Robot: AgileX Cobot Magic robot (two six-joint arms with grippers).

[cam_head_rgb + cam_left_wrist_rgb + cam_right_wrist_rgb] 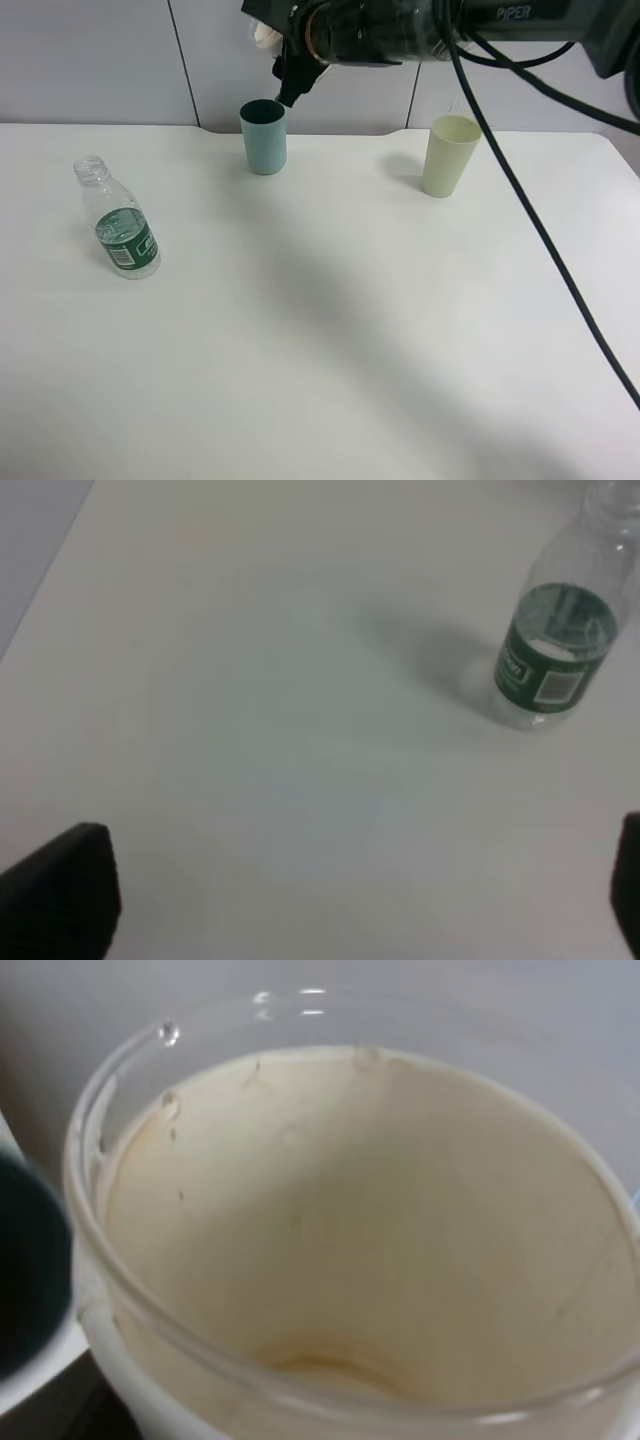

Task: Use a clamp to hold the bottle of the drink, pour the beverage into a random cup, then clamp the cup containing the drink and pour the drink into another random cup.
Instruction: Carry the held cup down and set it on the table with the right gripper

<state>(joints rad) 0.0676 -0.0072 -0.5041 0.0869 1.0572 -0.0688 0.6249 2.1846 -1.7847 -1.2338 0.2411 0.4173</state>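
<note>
White tabletop (330, 330) is seen from a high camera, with a grey panelled wall behind it. At the far edge, left of centre, a teal tumbler (264, 136) stands upright. Directly above its rim, the right gripper (290, 75) is held high on a thick black arm (400, 30) lettered PIPER, which reaches in from the upper right with black cables (545, 240) trailing down to the right. A little white is visible at the gripper's far-left end, but what it is cannot be made out from this view. In the right wrist view, the frame is filled by the pale, pinkish inside of a paper cup (360, 1230), seen close and tilted, with droplets on its rim; this cup is gripped by the closed right gripper. A dark teal shape, the tumbler (30, 1260), is seen just beside the cup's rim.

To the right at the far edge, well apart from the teal tumbler, a pale yellow-green tumbler (450, 155) stands upright.

On the left side of the table, a clear bottle (118, 220) with a green label and no cap stands upright, with a little clear liquid (128, 262) in it. In the left wrist view the bottle (565, 630) is seen well apart from the left gripper (350, 900), whose black fingers (65, 890) are spread wide and hold nothing.
</note>
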